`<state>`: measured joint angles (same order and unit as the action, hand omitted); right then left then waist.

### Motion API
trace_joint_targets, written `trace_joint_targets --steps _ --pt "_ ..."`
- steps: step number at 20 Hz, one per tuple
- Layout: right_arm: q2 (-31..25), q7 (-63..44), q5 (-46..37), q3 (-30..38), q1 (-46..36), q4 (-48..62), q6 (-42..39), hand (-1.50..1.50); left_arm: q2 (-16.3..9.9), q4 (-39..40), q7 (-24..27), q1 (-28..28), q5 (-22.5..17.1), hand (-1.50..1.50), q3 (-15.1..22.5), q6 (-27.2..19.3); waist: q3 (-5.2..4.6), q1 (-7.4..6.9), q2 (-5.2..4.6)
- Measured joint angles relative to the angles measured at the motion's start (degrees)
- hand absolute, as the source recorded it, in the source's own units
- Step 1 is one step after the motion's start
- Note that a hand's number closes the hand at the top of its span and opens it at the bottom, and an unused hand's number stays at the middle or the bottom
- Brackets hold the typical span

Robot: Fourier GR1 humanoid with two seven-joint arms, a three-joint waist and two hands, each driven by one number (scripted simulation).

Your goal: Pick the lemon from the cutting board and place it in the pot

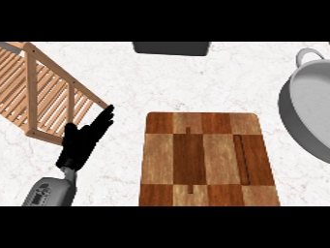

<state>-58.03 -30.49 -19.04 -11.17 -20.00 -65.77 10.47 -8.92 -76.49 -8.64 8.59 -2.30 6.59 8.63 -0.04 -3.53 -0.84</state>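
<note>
The lemon shows nowhere in the head view, so where it lies cannot be told. The cutting board [209, 159], a patchwork of dark and light wood blocks, lies bare at the lower middle of the counter. The pot [317, 109], grey metal with a loop handle at its top, sits at the right edge, partly cut off, a small gap from the board's upper right corner. No writing or label can be read on anything. The left hand [86, 139] rests left of the board, fingers straight and held together, pointing up and right, holding nothing; their tips reach the corner of a slatted wooden rack [35, 89]. The counter [167, 80] is pale marble. A dark grey object [171, 47] sits at the top edge.
</note>
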Motion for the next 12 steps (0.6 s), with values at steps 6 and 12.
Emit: trace_joint_targets --steps 6,12 --pt "6.79 -6.08 -0.48 -3.66 -9.06 11.89 -11.41 -1.5 0.27 -0.47 0.06 -0.44 0.6 0.0 0.37 -0.2 0.05 -0.33 -0.05" --pt "14.05 -6.28 -1.6 -3.41 -18.72 26.41 -16.41 -1.5 0.8 -0.32 0.6 -1.34 1.0 0.0 0.23 -0.63 0.12 0.43 0.05"
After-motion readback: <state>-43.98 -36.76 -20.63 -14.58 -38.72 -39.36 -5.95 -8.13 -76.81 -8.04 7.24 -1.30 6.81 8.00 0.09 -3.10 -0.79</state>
